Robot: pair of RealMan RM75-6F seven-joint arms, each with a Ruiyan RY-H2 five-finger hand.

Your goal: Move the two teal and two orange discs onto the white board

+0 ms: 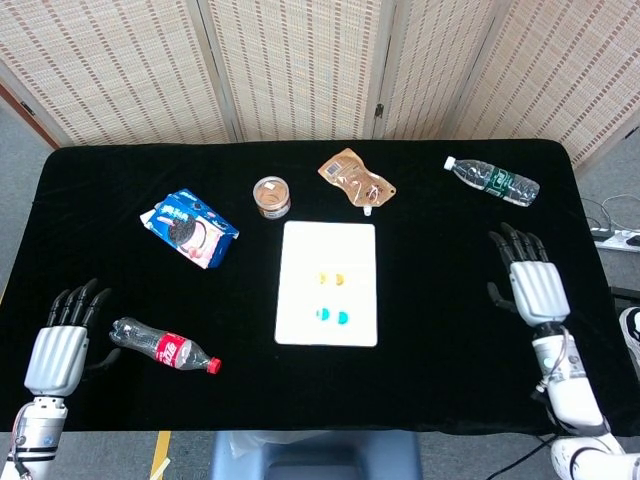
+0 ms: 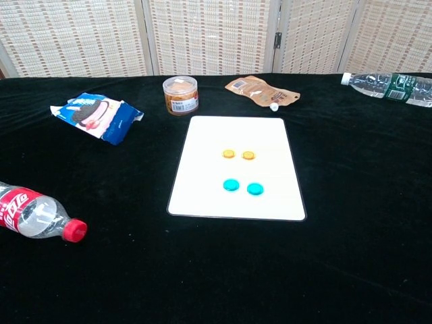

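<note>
1. Four flat plastic discs, two orange discs (image 2: 239, 154) above two teal discs (image 2: 243, 187), lie on the white rectangular board (image 2: 202, 135).
2. Left hand (image 1: 56, 350) and right hand (image 1: 533, 282), fingers spread and empty, flank it, well apart.
3. Task looks complete; nothing left to carry.

Bare black cloth flanks the white board (image 2: 270, 202) left and right, while a round jar (image 2: 180, 94) and a brown pouch (image 2: 260, 91) crowd its far edge.
</note>
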